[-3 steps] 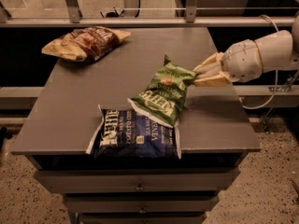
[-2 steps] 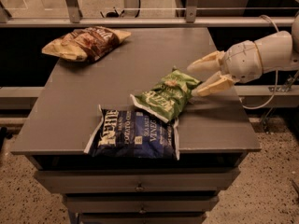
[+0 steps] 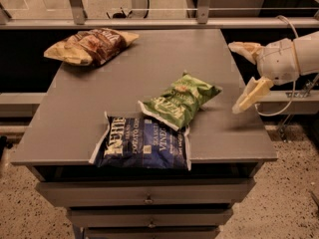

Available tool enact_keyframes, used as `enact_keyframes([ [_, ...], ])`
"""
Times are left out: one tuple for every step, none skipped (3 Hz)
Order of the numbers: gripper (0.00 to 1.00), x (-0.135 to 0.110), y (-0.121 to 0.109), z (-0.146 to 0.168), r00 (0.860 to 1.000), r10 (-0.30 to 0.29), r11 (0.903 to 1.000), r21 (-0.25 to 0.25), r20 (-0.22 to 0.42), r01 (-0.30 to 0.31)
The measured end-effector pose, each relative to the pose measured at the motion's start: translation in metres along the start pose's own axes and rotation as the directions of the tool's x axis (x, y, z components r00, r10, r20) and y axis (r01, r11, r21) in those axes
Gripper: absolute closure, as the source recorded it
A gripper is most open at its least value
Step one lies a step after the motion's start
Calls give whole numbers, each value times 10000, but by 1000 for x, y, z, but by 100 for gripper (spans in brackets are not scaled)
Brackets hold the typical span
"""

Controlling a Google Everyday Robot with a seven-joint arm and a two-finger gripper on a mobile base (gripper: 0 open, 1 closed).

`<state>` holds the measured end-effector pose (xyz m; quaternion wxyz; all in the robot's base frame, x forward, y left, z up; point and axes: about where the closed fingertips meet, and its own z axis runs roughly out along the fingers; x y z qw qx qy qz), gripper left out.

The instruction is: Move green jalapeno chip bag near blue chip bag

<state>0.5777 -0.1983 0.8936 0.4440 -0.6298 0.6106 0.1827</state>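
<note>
The green jalapeno chip bag [image 3: 180, 100] lies flat on the grey table [image 3: 99, 88], right of centre. Its lower left end overlaps the top right edge of the blue chip bag [image 3: 142, 143], which lies flat at the table's front edge with white "Kettle" lettering. My gripper [image 3: 243, 76] is to the right of the green bag, above the table's right edge. It is open and empty, its two pale fingers spread wide apart, clear of the bag.
A brown-and-yellow chip bag [image 3: 89, 45] lies at the table's back left. Drawers [image 3: 147, 199] sit below the tabletop. A metal rail [image 3: 149, 23] runs behind the table. The floor is speckled.
The gripper let go of the green bag and drew back to the right. The green bag dropped flat onto the table, resting against the blue bag.
</note>
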Motion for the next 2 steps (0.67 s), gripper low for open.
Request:
enact_keyframes([
  [0,23,-32,-64,9933,89,9825,1857,-1149,127],
  [0,20,-29,-53,9950,59,9870,1606,-993,102],
])
